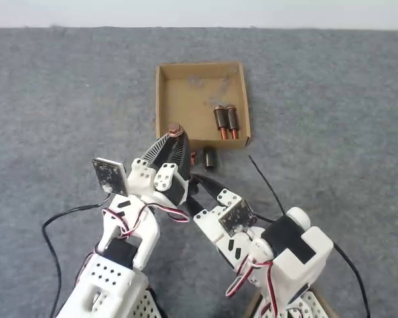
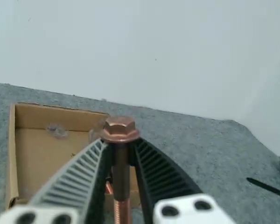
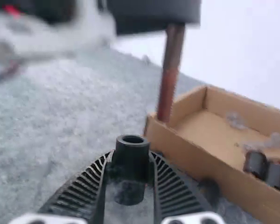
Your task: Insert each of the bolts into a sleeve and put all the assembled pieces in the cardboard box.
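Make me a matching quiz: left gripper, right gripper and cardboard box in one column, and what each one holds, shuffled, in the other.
Column one:
1. left gripper
2. right gripper
3. cardboard box

Column two:
A. two assembled pieces
B. copper bolt
C. black sleeve

Pairs: 1-B, 2-C, 3-A.

Upright sleeve (image 3: 130, 163) in right gripper (image 3: 131, 157), bolt (image 3: 169, 74) above
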### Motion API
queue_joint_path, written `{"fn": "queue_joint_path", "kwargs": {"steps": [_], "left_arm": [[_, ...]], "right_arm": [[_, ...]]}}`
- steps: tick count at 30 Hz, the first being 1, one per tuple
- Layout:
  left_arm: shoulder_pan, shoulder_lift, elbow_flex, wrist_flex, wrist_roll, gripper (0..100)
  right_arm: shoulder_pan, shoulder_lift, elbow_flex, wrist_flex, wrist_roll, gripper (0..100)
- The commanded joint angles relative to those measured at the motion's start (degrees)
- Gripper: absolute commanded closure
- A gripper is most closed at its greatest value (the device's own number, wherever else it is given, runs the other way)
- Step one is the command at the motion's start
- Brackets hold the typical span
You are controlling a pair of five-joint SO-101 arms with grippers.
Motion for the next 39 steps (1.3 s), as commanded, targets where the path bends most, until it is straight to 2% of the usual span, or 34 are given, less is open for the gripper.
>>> {"fn": "queue_joint_path", "kwargs": {"steps": [1, 39], "left_arm": [[-0.18, 0.18, -0.57, -2.29, 0.26, 99], [0.35, 0.62, -0.57, 0.26, 0.35, 99]], "right_arm": [[1.1, -1.27, -0.97, 0.92, -0.79, 99.3], [3.91, -1.36, -2.81, -3.03, -0.7, 99.3]]}}
